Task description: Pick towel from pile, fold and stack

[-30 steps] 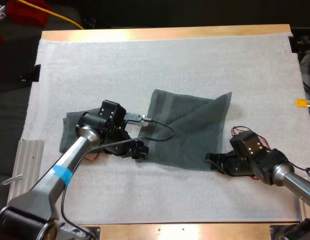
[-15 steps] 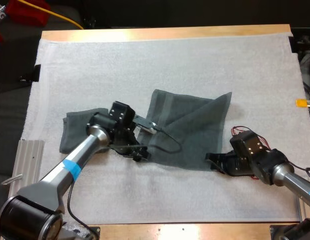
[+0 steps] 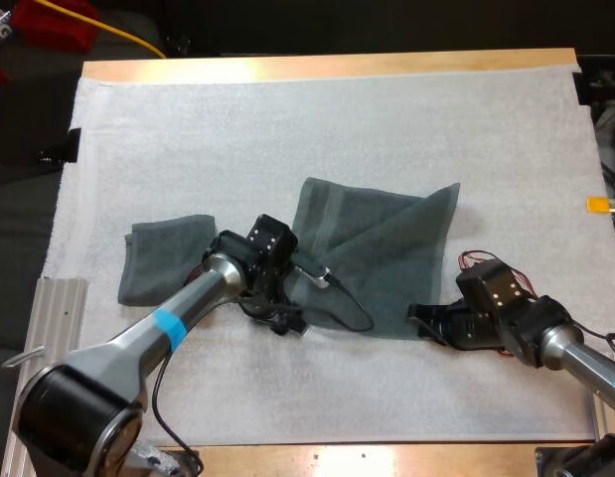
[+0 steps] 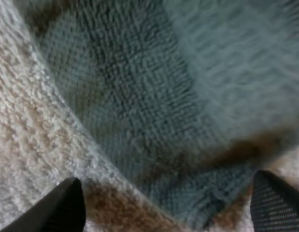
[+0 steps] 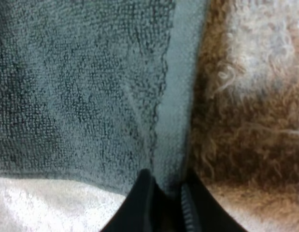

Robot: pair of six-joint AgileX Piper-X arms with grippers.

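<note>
A dark grey-green towel (image 3: 377, 248) lies spread in the middle of the white mat, its far right corner folded over. A second folded towel (image 3: 163, 260) rests to its left. My left gripper (image 3: 285, 318) sits low at the spread towel's near left corner. In the left wrist view, the left gripper (image 4: 168, 186) is open, its fingers wide apart on either side of the towel corner (image 4: 197, 208). My right gripper (image 3: 419, 321) is at the towel's near right corner. There, the right gripper (image 5: 167, 182) is shut on the towel's hemmed edge (image 5: 176, 111).
The white mat (image 3: 337, 119) covers most of the wooden table and is bare at the far side. A ribbed metal plate (image 3: 49, 318) lies off the mat's near left edge.
My left gripper has turned and moved down at the spread towel's near left corner. The right arm and both towels have stayed put.
</note>
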